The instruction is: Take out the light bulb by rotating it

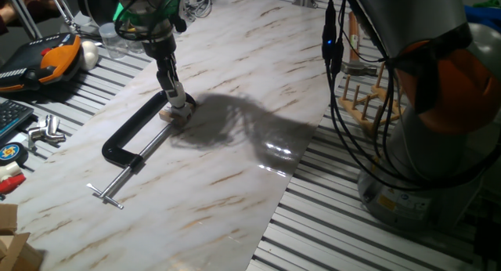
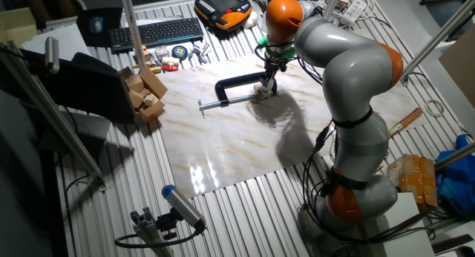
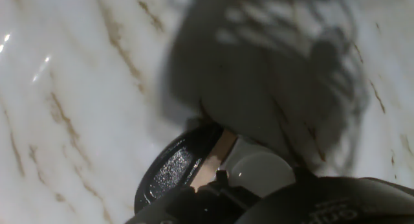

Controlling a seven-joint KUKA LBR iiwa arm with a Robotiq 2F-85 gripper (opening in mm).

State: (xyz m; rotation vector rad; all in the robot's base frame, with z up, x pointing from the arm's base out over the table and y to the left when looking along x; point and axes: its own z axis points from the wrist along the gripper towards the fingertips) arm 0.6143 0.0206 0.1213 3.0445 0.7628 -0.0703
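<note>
The light bulb (image 3: 259, 172) is seen right under the gripper (image 1: 178, 101), standing up in the wooden block (image 1: 174, 114) held by the C-clamp (image 1: 133, 142). The jaws seem closed around it.

Worktop (image 1: 235, 185): glossy marble-patterned sheet, white with tan veins, mirroring lamp glare. Clamp (image 1: 125, 142): black frame with a finely pebbled finish in the hand view; bare bright metal screw. Block (image 1: 174, 115): pale raw wood, matt. Bulb (image 3: 259, 172): smooth frosted white globe. Arm (image 2: 349, 64): smooth grey and orange shells with a soft sheen.
</note>
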